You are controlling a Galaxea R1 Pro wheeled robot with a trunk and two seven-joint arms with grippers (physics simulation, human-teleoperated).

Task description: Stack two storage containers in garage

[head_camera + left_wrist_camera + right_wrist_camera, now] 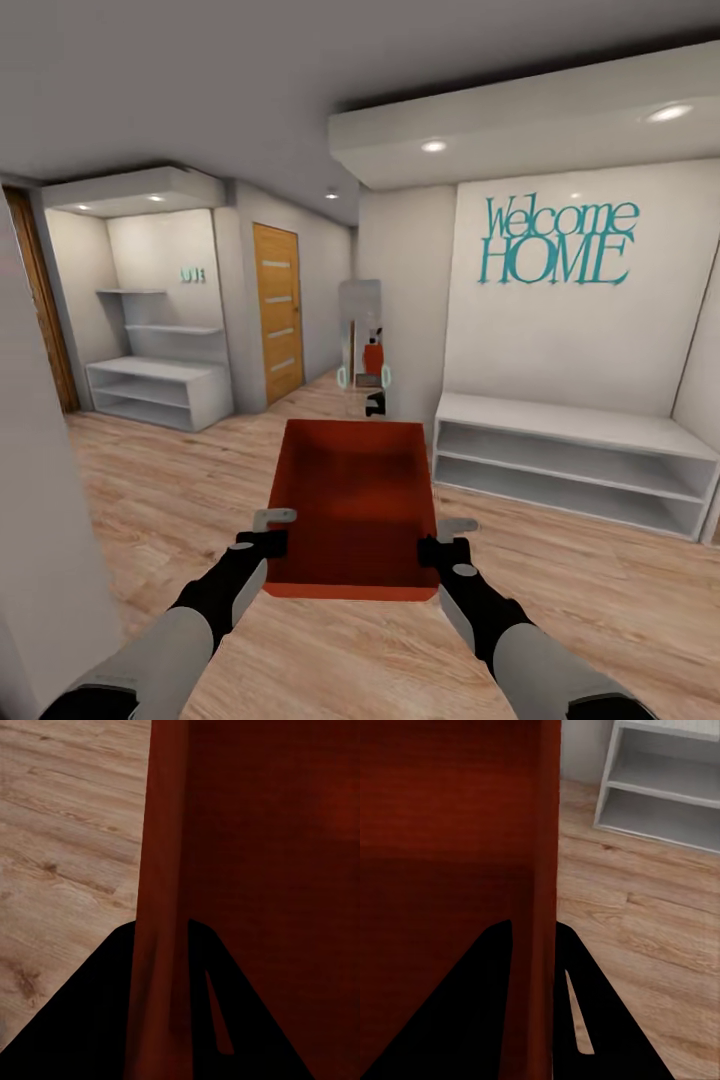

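While 1 storage container (355, 505) is carried, left hand (268, 532) and right hand (437, 540) each clamp 1 side wall.

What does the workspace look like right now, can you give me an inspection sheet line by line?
Surface: light wood plank floor, bare where it shows.
Job's things: one orange-red container, open-topped, carried off the floor between both arms, roughly level.
Clutter: nothing seen.
Grippers: left gripper shut on the container's left wall; right gripper shut on its right wall; each wrist view shows a wall between the fingers.
Cables: nothing seen.
Surroundings: white shelf bench at right under a teal "Welcome HOME" sign; another white shelf unit at left; wooden door ahead; narrow mirror showing a reflection.
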